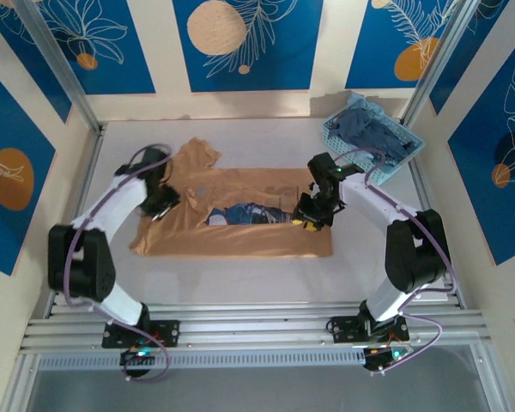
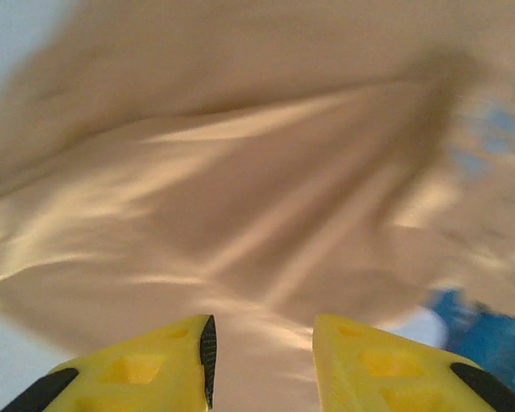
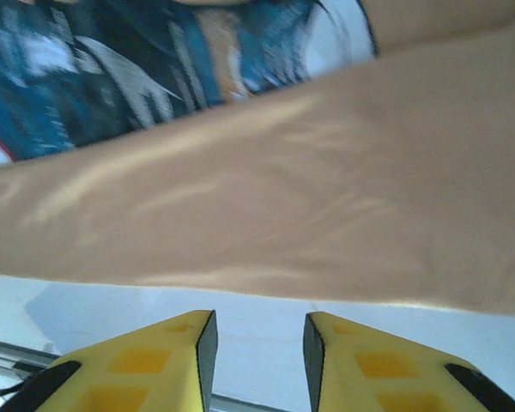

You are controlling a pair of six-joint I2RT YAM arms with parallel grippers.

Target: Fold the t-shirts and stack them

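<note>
Two t-shirts are in sight. The tan-orange t-shirt [image 1: 240,239] lies spread across the middle of the table [image 1: 240,287], with one sleeve [image 1: 202,154] sticking out toward 11 o'clock. Its single blue cartoon print [image 1: 245,215] shows at the centre, and a band of tan cloth lies over the print's 6 o'clock side. The slate-blue t-shirt [image 1: 373,133] is bunched inside the one light blue basket [image 1: 330,133], which sits in the table's 1 o'clock corner, well apart from the tan one. Two arms reach in. The left gripper [image 1: 165,204] is over the tan shirt's 9 o'clock end. In its wrist view [image 2: 263,330] the two yellow fingers stand apart over blurred tan cloth, with nothing pinched between them that I can make out. The right gripper [image 1: 312,216] is at the shirt's 3 o'clock end. In its wrist view [image 3: 259,322] its two fingers are likewise parted, bare table shows in the gap, and the tan edge lies just beyond the tips.
</note>
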